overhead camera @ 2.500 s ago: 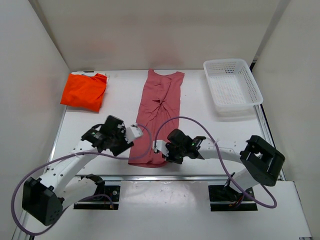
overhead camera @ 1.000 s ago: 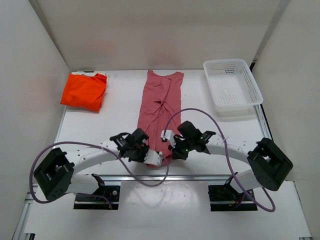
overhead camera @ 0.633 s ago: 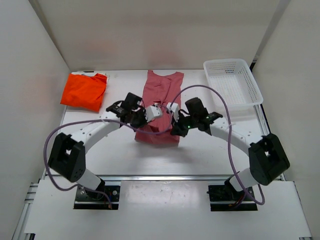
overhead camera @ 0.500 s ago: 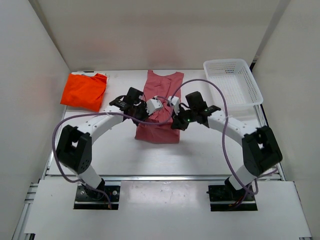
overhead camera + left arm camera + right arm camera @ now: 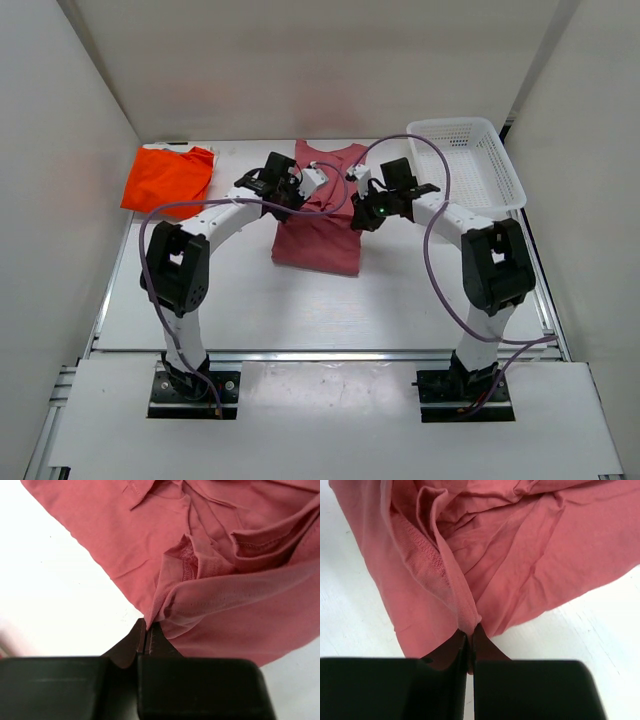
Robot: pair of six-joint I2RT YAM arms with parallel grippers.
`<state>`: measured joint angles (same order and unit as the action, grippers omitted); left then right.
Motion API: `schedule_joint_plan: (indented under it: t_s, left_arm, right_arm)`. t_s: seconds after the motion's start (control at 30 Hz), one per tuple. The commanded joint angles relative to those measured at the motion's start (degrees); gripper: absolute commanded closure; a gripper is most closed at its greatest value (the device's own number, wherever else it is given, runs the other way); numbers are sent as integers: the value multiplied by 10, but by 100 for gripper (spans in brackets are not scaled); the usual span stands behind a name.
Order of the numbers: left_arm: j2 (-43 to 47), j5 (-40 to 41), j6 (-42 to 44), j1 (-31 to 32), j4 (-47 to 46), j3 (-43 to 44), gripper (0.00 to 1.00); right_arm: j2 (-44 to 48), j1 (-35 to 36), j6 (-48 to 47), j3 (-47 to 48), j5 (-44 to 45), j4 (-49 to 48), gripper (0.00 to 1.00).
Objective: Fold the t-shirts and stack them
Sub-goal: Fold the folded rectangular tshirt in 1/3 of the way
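Note:
A pinkish-red t-shirt lies doubled over at the middle of the table, its near hem carried up toward its collar end. My left gripper is shut on one corner of that hem. Opposite it, the right gripper is shut on the other hem corner. Both grippers hold the cloth just above the shirt's upper half. A folded bright orange t-shirt rests at the back left, with white cloth peeking from under its far edge.
A white plastic mesh basket stands at the back right, close beside the right arm's elbow. White walls close in the table on the left, back and right. Purple cables loop off both arms over the table.
Both grippers took the shirt's near hem at the front edge and carried it away from the bases toward the collar, doubling the long shirt over. Both arms now reach far out.

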<state>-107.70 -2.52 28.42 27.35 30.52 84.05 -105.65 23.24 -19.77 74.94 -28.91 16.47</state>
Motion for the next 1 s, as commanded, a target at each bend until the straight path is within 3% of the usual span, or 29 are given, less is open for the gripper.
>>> schedule_joint_plan:
  t_s: [0.0, 0.27, 0.33, 0.37, 0.43, 0.5, 0.67, 0.73, 0.8, 0.97]
  left_arm:
    - [-7, 18, -13, 2, -1, 23, 100]
    - [-58, 24, -32, 2, -20, 54, 100]
    - [-72, 44, -36, 1, -21, 67, 100]
    - [-77, 52, -41, 3, -20, 75, 100]
    - [-88, 69, -45, 8, -22, 88, 100]
    - [-88, 105, -56, 10, -31, 89, 98]
    - [-86, 182, -68, 4, -49, 86, 93]
    - [-86, 208, -75, 0, -53, 85, 84]
    - [-86, 226, -81, -3, -51, 85, 69]
    - [-81, 279, -91, -18, -51, 87, 46]
  right_arm:
    - [-26, -6, 4, 42, -16, -9, 100]
    - [-77, -15, 9, 82, 8, -15, 96]
    - [-91, -16, 9, 90, 23, -18, 84]
    - [-93, -18, 10, 93, 31, -17, 69]
    - [-102, -22, 22, 98, 49, -32, 52]
    - [-105, -24, 25, 103, 72, -43, 45]
    - [-97, -21, 30, 122, 113, -61, 47]
    - [-85, -17, 28, 121, 122, -68, 50]
    - [-77, -20, 23, 119, 125, -68, 55]
    - [-34, -14, 22, 77, 118, -62, 60]
